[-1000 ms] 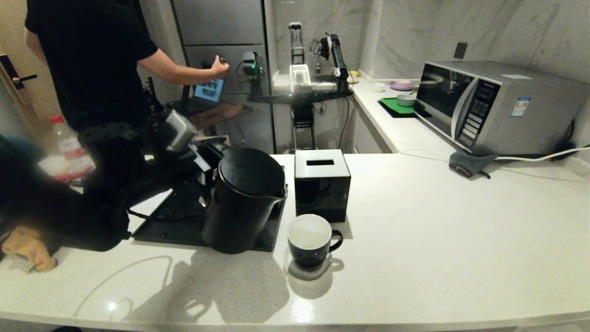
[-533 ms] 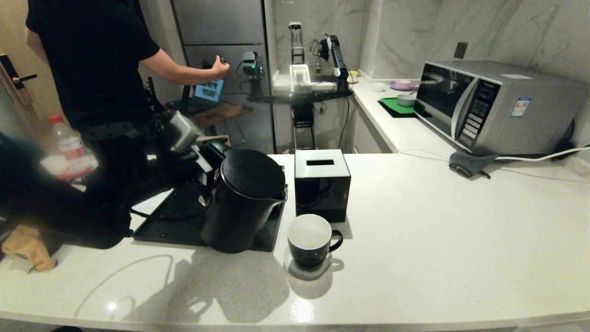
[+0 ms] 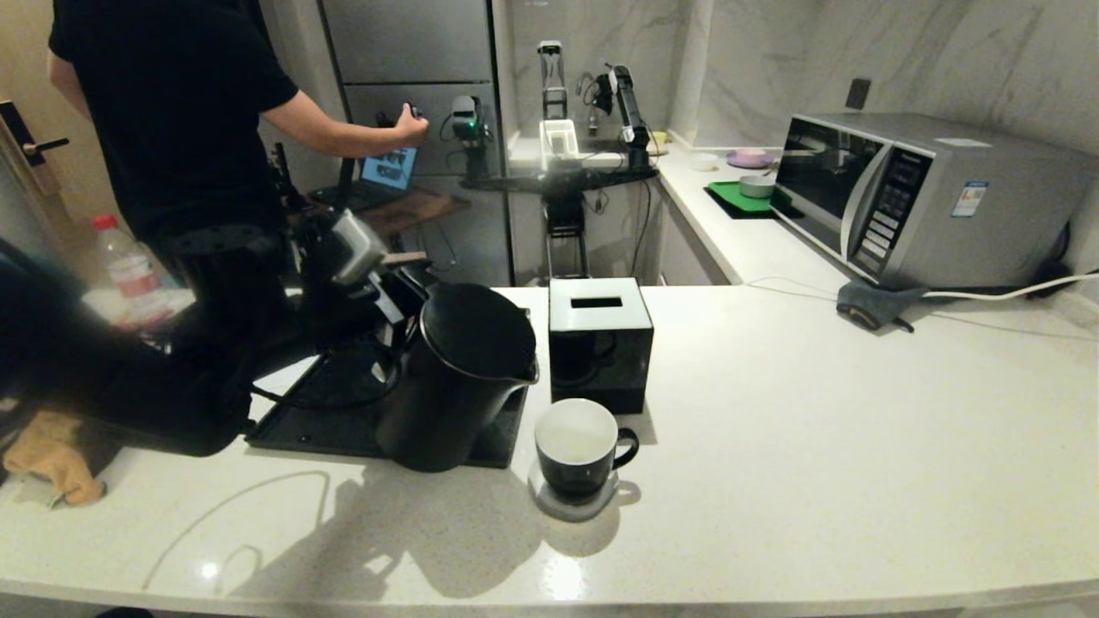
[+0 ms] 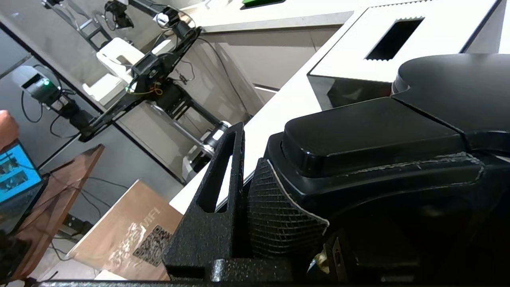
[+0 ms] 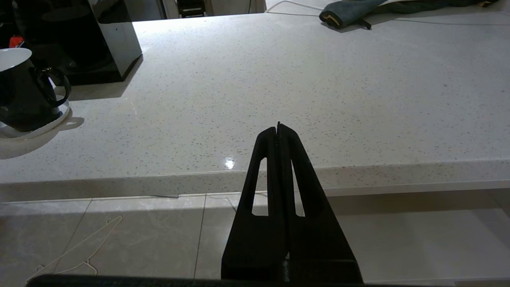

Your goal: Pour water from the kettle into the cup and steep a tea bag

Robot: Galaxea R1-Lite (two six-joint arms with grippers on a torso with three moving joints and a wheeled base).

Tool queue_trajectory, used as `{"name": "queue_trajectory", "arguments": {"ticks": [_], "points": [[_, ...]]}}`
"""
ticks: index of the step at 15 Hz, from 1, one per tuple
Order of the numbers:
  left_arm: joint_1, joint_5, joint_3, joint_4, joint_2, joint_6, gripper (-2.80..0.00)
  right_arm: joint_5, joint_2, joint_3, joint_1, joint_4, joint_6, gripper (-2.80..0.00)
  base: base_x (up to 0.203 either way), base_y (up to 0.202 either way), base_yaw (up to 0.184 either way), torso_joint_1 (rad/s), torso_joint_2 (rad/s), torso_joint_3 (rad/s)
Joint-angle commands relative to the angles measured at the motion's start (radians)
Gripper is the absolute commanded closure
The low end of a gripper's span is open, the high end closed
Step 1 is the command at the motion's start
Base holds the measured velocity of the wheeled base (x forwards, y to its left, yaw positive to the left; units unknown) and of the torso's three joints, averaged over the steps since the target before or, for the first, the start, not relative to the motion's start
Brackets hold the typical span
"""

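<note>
One kettle (image 3: 459,378), tilted above one black tray (image 3: 309,425); my left gripper (image 3: 397,302) clamped on its handle. One cup (image 3: 577,448) beside it on one coaster (image 3: 573,508). My right gripper (image 5: 278,131), fingers together, parked off the counter (image 3: 816,412).

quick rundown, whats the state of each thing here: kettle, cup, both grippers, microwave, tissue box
kettle: lid on, tilted toward the cup, held above the black tray
cup: upright on a coaster, looks empty
left gripper: shut on the kettle handle
right gripper: shut, empty, off the counter edge
microwave: door closed
tissue box: upright, no tissue showing
</note>
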Motion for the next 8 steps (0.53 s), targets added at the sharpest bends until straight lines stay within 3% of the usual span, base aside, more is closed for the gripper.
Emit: {"name": "queue_trajectory", "arguments": {"ticks": [1, 8], "points": [[-0.01, -0.003, -0.008, 0.008, 0.002, 0.004, 0.0, 0.0, 0.001, -0.001, 0.0, 0.0, 0.001, 0.0, 0.0, 0.0, 0.0, 0.0, 0.0, 0.0], [-0.027, -0.003, -0.076, 0.081, 0.014, 0.052, 0.0, 0.0, 0.001, 0.001, 0.0, 0.0, 0.0, 0.0, 0.0, 0.0, 0.0, 0.0, 0.0, 0.0]]}}
